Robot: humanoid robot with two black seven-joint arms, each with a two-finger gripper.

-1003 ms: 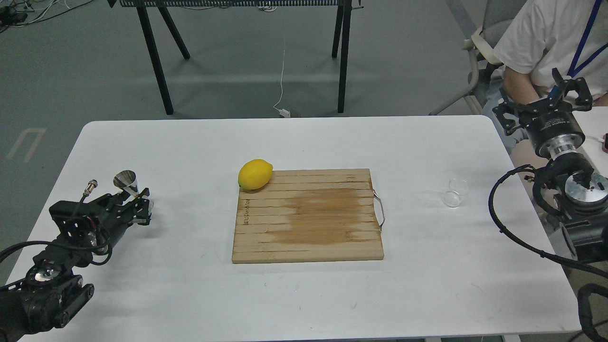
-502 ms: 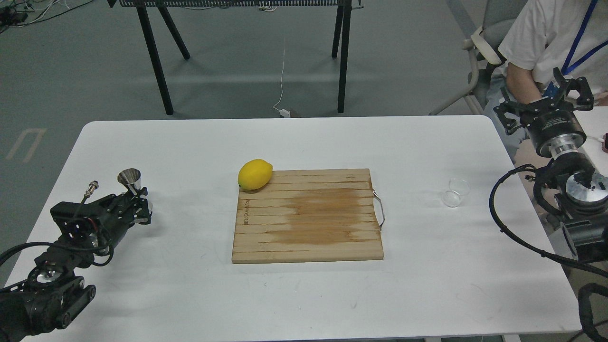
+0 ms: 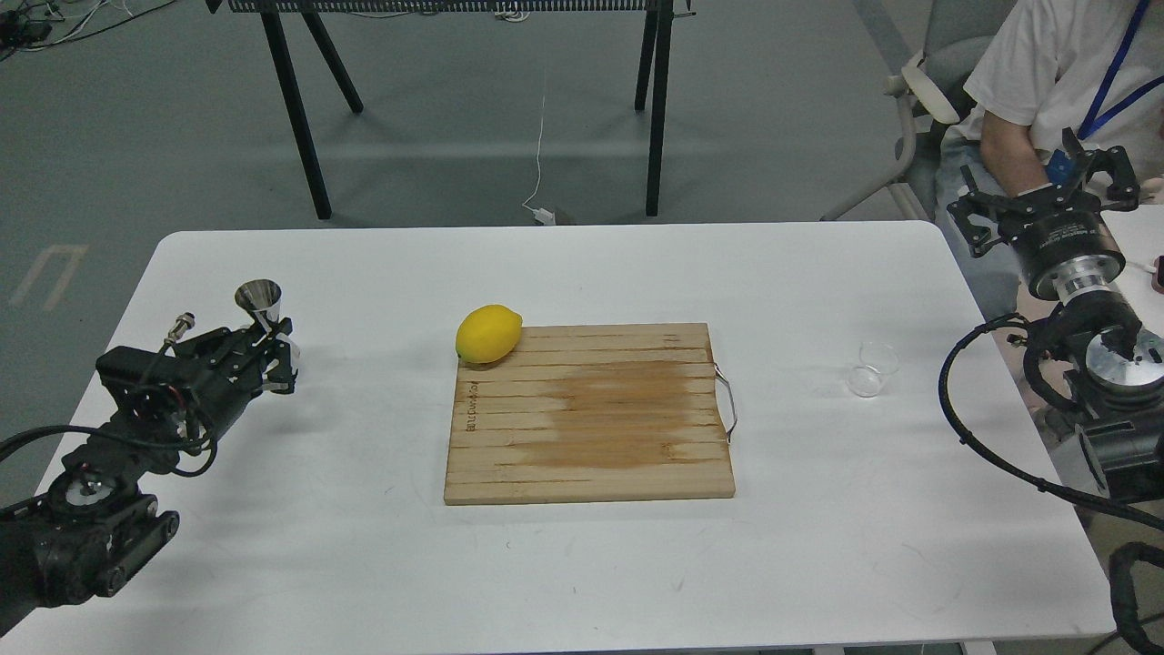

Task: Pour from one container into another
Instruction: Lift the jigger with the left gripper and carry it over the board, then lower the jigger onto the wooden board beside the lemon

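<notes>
Left claw holds the metal cup – clear cup waits

The left gripper (image 3: pixel 270 350) is clamped on the jigger (image 3: pixel 258 303); keep it upright. The right gripper (image 3: pixel 1046 196) is spread apart, off the table (image 3: pixel 582 564) – bring it down around the clear cup (image 3: pixel 871 368), right of the board (image 3: pixel 589 414).

The left arm comes in low from the near left corner of the table and reaches forward along its left edge. The left gripper (image 3: pixel 270 350) is clamped on the steel jigger (image 3: pixel 259 301), held upright. The right arm rises beyond the table's right edge, its right gripper (image 3: pixel 1046 186) raised, fingers spread and holding nothing.
</notes>
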